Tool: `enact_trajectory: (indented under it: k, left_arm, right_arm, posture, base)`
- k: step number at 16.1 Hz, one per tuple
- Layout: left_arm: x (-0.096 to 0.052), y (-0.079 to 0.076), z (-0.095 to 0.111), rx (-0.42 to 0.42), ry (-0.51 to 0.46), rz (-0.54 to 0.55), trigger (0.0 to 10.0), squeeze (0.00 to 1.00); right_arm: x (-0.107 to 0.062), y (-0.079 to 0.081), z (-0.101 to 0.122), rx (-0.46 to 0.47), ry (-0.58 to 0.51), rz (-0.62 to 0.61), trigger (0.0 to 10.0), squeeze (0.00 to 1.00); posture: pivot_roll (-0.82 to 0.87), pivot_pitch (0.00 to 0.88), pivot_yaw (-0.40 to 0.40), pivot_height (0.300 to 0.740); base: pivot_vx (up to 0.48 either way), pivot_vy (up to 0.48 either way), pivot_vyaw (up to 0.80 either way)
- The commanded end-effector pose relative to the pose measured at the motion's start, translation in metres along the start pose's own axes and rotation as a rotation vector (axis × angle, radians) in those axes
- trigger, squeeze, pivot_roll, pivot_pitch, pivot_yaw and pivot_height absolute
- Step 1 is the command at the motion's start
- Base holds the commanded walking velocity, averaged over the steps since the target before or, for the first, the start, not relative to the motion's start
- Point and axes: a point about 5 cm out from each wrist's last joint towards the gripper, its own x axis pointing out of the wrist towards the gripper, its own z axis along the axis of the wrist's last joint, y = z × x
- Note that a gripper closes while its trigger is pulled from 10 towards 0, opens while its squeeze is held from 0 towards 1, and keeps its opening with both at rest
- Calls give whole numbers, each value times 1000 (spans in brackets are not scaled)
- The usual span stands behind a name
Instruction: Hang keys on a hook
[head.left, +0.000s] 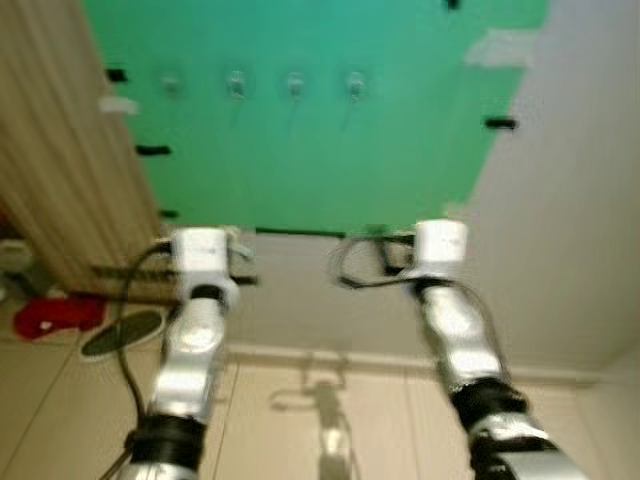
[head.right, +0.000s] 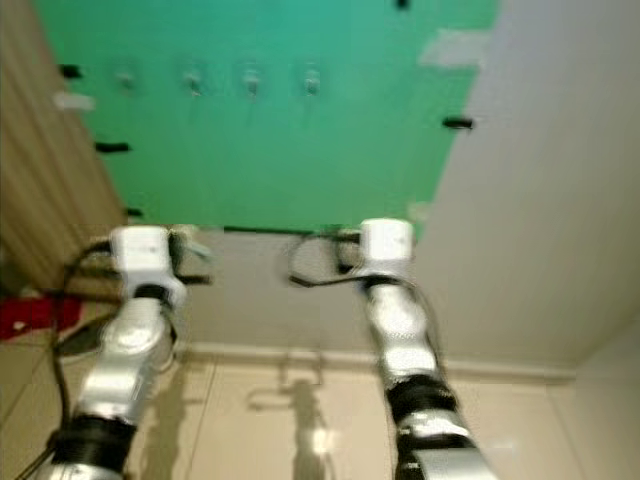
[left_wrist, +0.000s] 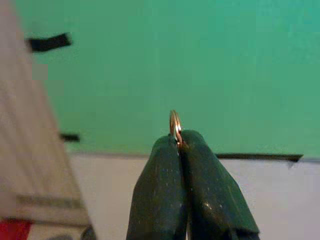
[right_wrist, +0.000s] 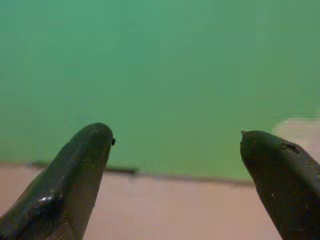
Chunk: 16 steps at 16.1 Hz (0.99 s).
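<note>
A green board (head.left: 320, 120) is taped to the wall ahead, with a row of several small clear hooks (head.left: 295, 85) near its top. Both arms are raised toward the wall below the board. In the left wrist view my left gripper (left_wrist: 177, 137) is shut on a thin gold key ring (left_wrist: 174, 124) that sticks out past the fingertips; the keys themselves are hidden. My right gripper (right_wrist: 177, 137) stands open with nothing between its fingers, facing the board's lower edge. The head views are blurred.
A wooden door or panel (head.left: 50, 150) stands left of the board. On the tiled floor at the left lie a red object (head.left: 55, 315) and a dark shoe. Bare grey wall (head.left: 570, 220) lies to the right.
</note>
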Motion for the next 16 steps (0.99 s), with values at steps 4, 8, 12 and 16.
enact_trajectory:
  k: [4,8,12,16]
  left_arm:
    - [-22,20,3,81,25,-97,10000,0]
    - [-84,27,-34,176,163,-294,10000,0]
    - [-71,11,-7,81,64,-295,10000,0]
    - [-20,15,44,197,-46,-461,10000,0]
  right_arm:
    - [-38,-16,-1,-89,16,-46,10000,0]
    - [-97,-39,-22,-99,122,15,10000,0]
    - [-82,-32,-4,-86,75,-2,10000,0]
    - [-36,-21,31,-79,36,187,10000,0]
  posture:
    - [75,0,-27,740]
    - [77,0,-37,740]
    - [77,0,-44,740]
    - [67,0,-46,740]
  base:
    - [118,0,0]
    - [0,0,0]
    - [0,0,0]
    - [0,0,0]
